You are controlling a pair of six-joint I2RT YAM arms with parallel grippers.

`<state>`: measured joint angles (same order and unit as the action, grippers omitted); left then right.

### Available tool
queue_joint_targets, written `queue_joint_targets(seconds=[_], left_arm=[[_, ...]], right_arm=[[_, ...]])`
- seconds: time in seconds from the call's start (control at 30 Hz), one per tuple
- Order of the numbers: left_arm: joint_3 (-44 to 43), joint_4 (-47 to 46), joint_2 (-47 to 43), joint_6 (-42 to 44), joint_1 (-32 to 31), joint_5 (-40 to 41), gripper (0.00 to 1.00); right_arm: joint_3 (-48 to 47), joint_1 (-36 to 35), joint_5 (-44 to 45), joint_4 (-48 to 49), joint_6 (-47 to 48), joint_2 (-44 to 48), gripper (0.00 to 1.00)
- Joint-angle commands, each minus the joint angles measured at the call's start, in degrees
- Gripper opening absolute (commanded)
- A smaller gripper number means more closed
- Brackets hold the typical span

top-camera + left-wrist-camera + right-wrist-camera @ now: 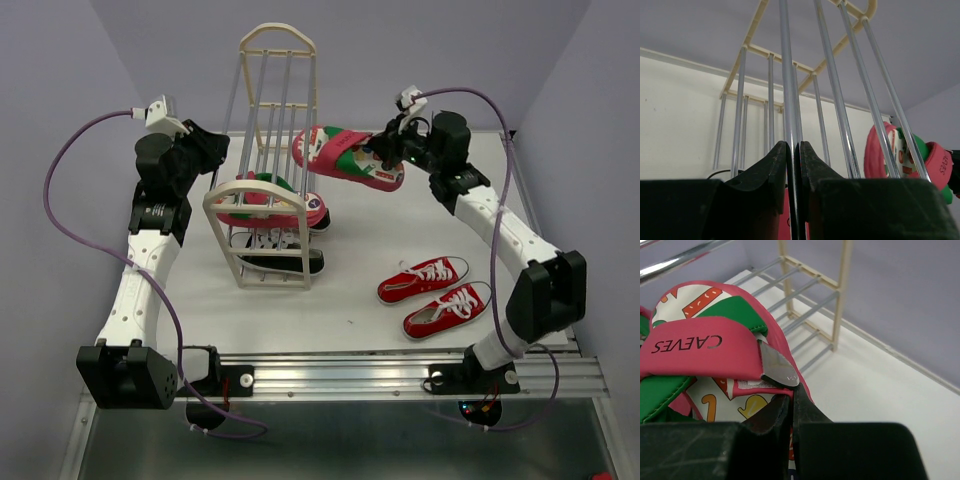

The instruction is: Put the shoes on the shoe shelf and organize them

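Our shoe shelf (272, 140) stands by the left edge of the table (350, 300). Our left pincer (793, 150) is clamped on one silver rod (786, 75), we judge to steady it. Our right pincer (791, 405) pinches a pink flip-flop (350, 158) by its edge, aloft beside an upper tier, likely for placing. The red sneakers (437, 295) lie near the right edge.
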<state>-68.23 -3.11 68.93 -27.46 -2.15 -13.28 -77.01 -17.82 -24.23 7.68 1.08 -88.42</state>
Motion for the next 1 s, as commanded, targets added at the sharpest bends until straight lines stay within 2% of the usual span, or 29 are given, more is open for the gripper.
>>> queue_joint_targets(seconds=[0.0,0.07,0.17,0.3,0.4,0.8,0.97], left_arm=[[0.55,2.41,2.44,4.96,-0.13,-0.34,0.15],[0.64,2.32,2.53,4.96,-0.13,-0.69,0.15],[0.64,2.24,2.53,4.96,-0.13,-0.70,0.15],[0.90,2.15,2.70,4.79,-0.13,-1.05,0.15],[0.73,1.97,2.97,4.70,-0.13,-1.57,0.15],[0.64,1.62,3.94,4.88,-0.13,-2.45,0.14],[0.64,1.53,4.37,5.05,-0.13,-2.45,0.14]], right_arm=[[-8.49,-3.43,-2.22,2.52,-0.90,-5.42,0.01],[-14.18,-4.67,-2.49,-0.38,-2.75,-8.24,0.01],[-18.94,-7.13,1.72,-2.67,-1.79,-11.68,0.01],[-23.53,-8.37,0.24,-3.11,-4.33,-15.28,0.01],[-26.86,-10.47,2.60,-3.03,-5.56,-18.09,0.01],[-42.77,-13.64,-2.13,-2.41,-7.76,-32.76,0.04],[-46.38,-14.78,-4.25,-2.50,-6.97,-36.38,0.14]])
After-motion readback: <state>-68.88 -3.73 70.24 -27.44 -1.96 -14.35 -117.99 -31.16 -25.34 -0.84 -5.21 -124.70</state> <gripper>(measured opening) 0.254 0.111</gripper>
